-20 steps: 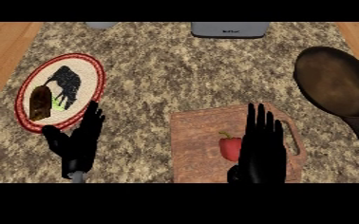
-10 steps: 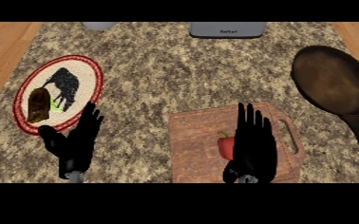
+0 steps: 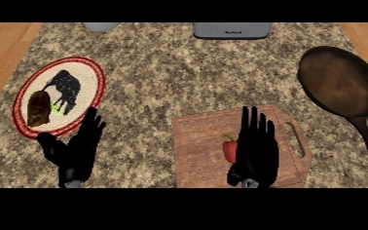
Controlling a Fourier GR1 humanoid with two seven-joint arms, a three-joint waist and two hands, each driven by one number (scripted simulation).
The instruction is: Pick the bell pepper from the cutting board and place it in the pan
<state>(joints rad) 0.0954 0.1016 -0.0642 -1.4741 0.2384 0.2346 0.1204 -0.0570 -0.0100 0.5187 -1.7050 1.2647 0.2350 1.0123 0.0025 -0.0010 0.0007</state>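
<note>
In the head view I see my right hand [image 3: 256,151] flat over the cutting board [image 3: 205,146], fingers straight and together, holding nothing. The bell pepper [image 3: 230,149] lies on the board just beside the thumb side of those fingers. The pan [image 3: 338,85] sits well beyond the fingertips. My left hand [image 3: 75,151] rests open beside the plate [image 3: 92,85].

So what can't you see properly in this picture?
- Red bell pepper on the wooden cutting board: head view, mostly hidden behind the black right hand.
- Dark brown round pan: cut off by the right edge.
- Grey appliance: cut off at the top.
- Food on the red-rimmed plate: too small to identify.
</note>
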